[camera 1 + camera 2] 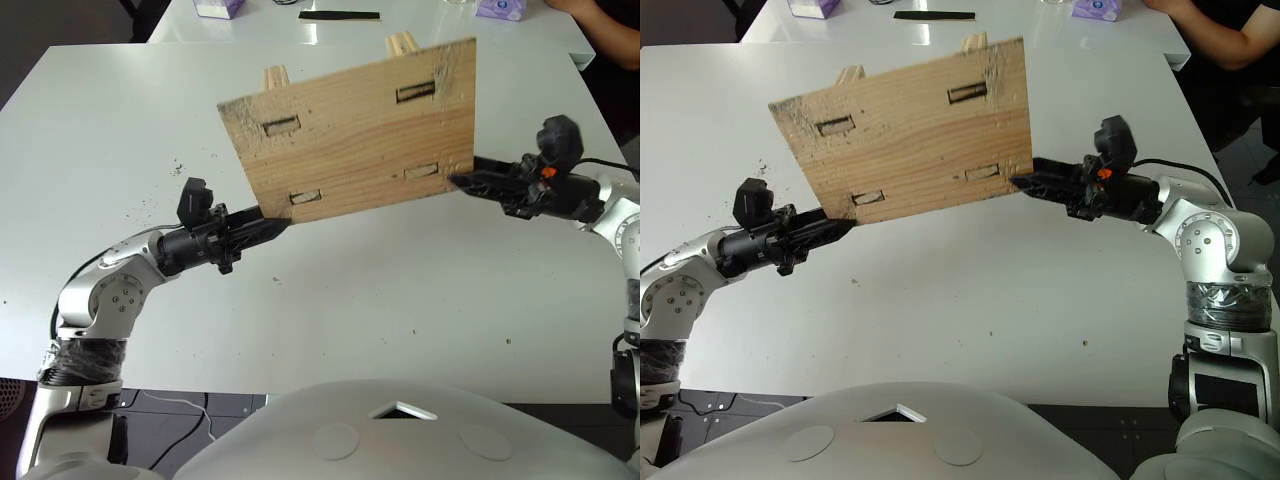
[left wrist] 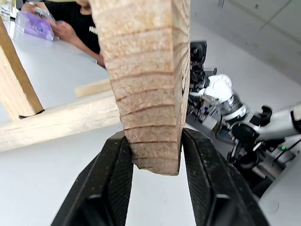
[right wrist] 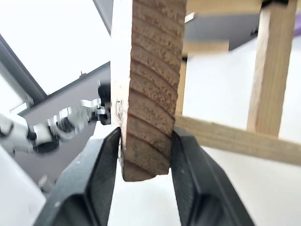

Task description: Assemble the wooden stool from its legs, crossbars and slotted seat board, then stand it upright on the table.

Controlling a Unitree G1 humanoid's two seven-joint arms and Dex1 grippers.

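Wooden seat board [image 1: 355, 130], its legs [image 1: 401, 43] already slotted in behind, hangs tilted above the table [image 1: 350, 300], the left gripper [image 1: 272, 226] and right gripper [image 1: 462, 181] each pinching a lower corner, apparently so the pair can share its weight and tip it upright.

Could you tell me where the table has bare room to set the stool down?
The widest bare stretch of table lies between the two arms, on the near side of the seat board. The far left is open too, bar dark specks. It is crowded at the board's lower corners, gripped by the left hand and right hand.
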